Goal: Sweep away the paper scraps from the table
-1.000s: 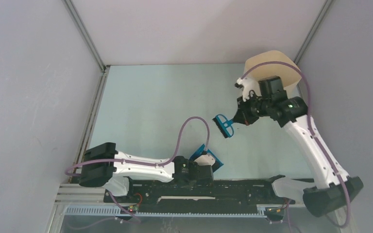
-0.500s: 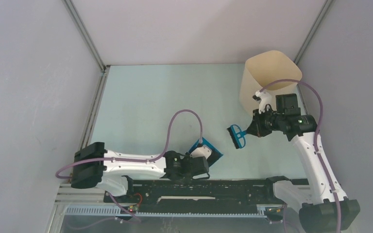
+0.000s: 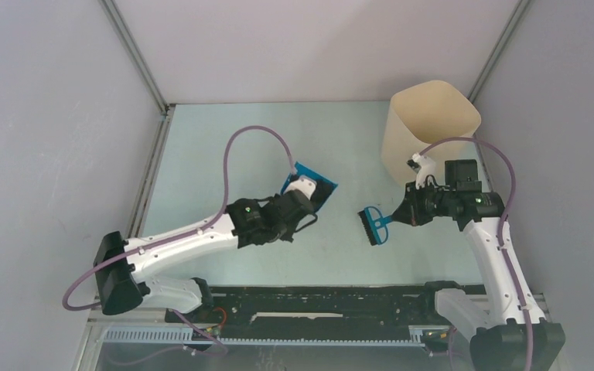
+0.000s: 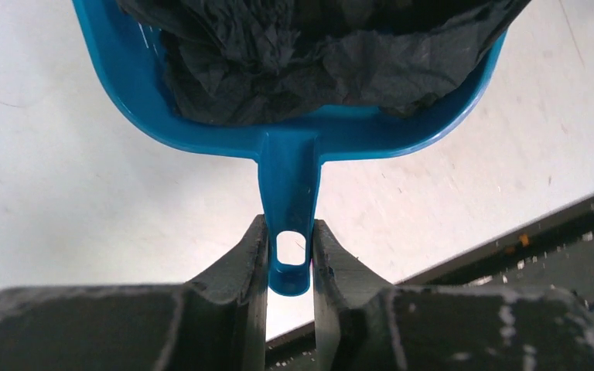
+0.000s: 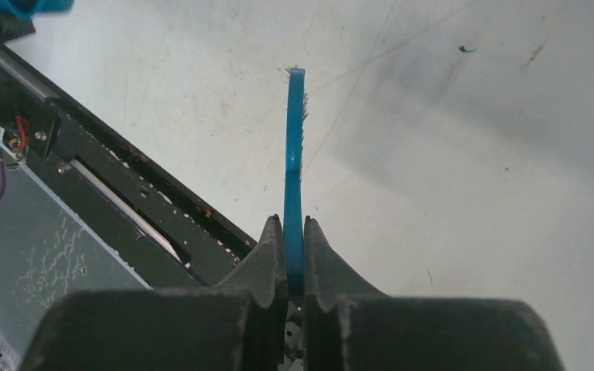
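My left gripper (image 4: 290, 239) is shut on the handle of the blue dustpan (image 4: 124, 85), which it holds above the table (image 3: 224, 147) near the middle; the dustpan also shows in the top view (image 3: 313, 184). Dark crumpled paper scraps (image 4: 309, 54) fill the pan. My right gripper (image 5: 294, 232) is shut on the handle of the small blue hand brush (image 5: 295, 154), held edge-on over the table at the right; the brush also shows in the top view (image 3: 373, 224). No loose scraps show on the table.
A tall beige bin (image 3: 425, 127) stands at the back right, just behind my right arm. The black base rail (image 3: 317, 297) runs along the near edge. Grey walls with metal rails (image 3: 151, 166) close the left, back and right sides.
My left arm has swung the dustpan up and away from the near edge toward the table's middle. My right arm has drawn back from the bin and lowered the brush toward the near right.
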`<state>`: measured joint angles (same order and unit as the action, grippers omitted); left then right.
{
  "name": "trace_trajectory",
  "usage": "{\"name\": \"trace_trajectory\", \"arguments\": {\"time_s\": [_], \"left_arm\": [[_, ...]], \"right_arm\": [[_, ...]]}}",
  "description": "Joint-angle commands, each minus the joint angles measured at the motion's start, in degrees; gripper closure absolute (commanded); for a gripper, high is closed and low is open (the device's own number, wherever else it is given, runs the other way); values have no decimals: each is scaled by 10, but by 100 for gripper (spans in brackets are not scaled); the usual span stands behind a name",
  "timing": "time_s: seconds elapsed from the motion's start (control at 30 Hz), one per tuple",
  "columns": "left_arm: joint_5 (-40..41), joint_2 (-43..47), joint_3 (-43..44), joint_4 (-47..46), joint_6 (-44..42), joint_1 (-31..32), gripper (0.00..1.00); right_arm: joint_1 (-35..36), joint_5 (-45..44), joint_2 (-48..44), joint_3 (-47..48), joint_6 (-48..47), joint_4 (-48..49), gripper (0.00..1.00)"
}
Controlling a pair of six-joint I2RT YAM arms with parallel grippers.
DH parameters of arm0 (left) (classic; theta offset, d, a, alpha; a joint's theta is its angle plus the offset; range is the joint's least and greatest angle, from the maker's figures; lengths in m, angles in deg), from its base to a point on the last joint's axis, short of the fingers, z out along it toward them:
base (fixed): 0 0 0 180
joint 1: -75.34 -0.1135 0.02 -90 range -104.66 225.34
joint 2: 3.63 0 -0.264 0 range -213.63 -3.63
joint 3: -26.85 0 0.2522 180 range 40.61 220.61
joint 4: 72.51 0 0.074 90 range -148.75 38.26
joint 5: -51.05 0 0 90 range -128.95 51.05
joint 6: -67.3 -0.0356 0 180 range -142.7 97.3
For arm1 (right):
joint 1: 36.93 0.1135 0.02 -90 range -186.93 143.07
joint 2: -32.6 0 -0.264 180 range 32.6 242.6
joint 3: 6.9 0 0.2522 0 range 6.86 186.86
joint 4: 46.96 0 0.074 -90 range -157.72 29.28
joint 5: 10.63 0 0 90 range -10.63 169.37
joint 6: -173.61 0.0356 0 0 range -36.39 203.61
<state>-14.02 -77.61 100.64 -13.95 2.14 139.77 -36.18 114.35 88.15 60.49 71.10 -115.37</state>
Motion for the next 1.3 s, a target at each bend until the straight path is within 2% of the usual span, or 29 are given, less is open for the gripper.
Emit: {"name": "trace_trajectory", "arguments": {"time_s": [0.0,0.33,0.5,0.93,1.27], "left_arm": [[7,5,65,11,-59,-42,100],[21,-123,292,74,-143,-79,100],[15,-201,377,68,-146,-96,100],[37,-405,687,103,-183,-99,100],[67,-461,748,-33,-235,-99,100]], "right_arm": [[-16,47,-20,-1,-3,26,100],[-38,82,-7,-25,-6,45,100],[-49,100,25,-19,-15,36,100],[-71,114,29,-17,-25,29,100],[-72,119,36,-15,-29,26,100]]}}
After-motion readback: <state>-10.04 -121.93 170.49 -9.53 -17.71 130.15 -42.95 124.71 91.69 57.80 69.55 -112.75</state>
